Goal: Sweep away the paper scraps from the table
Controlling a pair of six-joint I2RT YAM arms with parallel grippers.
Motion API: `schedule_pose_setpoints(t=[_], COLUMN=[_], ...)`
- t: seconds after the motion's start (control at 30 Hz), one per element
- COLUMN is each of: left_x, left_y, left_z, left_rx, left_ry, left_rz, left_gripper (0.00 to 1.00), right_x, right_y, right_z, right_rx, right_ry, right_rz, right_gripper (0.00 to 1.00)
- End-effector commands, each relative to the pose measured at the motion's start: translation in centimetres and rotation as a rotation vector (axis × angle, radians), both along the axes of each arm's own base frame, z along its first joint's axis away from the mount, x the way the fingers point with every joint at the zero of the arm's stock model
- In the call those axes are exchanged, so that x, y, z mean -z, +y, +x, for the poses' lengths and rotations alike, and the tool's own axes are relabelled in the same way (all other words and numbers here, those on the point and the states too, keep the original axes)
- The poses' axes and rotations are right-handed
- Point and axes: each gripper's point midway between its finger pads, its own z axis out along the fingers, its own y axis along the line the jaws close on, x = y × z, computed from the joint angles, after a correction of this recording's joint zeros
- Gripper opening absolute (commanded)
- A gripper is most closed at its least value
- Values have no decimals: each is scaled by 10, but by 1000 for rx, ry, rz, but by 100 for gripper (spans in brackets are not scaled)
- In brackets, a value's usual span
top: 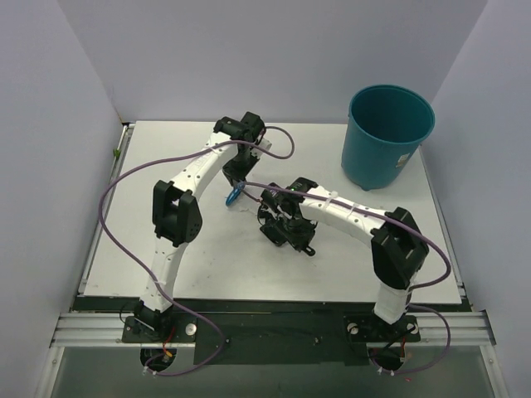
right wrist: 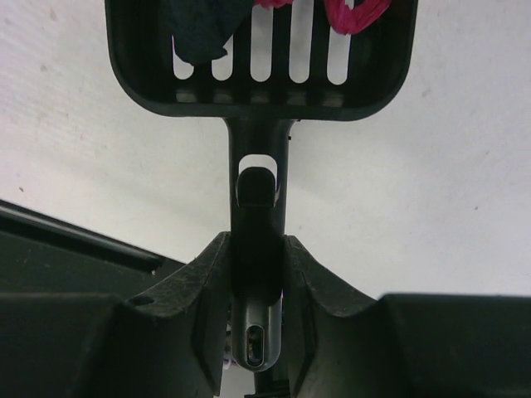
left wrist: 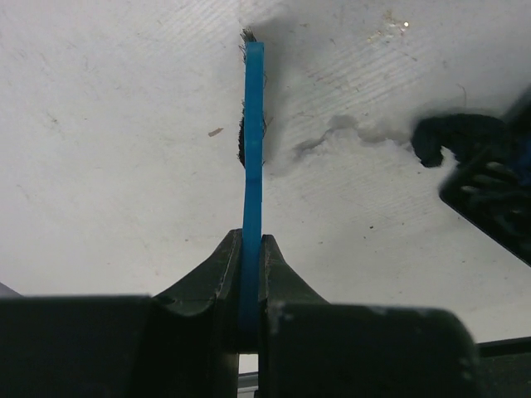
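Note:
My left gripper (top: 237,177) (left wrist: 252,242) is shut on the small blue hand brush (top: 233,197) (left wrist: 253,141), which shows edge-on, its bristles down on the white table (top: 249,269). My right gripper (top: 288,229) (right wrist: 259,242) is shut on the handle of the black slotted scoop (top: 271,217) (right wrist: 261,79), just right of the brush. The scoop also shows in the left wrist view (left wrist: 489,195). Paper scraps lie in the scoop: a dark blue one (right wrist: 199,29) and pink ones (right wrist: 357,12). One tiny pale bit (left wrist: 216,132) lies left of the brush.
A teal round bin (top: 386,137) stands at the table's back right corner. Purple cables loop over both arms. A metal rail (top: 265,327) runs along the near edge. Walls close in the left, right and back sides.

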Motion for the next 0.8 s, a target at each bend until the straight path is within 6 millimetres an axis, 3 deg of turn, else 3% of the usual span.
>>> schedule_pose_setpoints(t=[0.0, 0.53, 0.77], left_x=[9, -3, -29], left_y=[-9, -75, -77], left_z=[-28, -65, -71], left_rx=[87, 166, 151], left_ry=[126, 271, 232], left_rz=[-40, -370, -418], left_gripper=[0, 0, 0], right_x=[-8, -2, 3], right_y=[1, 34, 32], right_z=[10, 33, 36], right_rx=[-60, -81, -23], right_ry=[41, 30, -34], right_rz=[-61, -53, -14], right_gripper=[0, 0, 0])
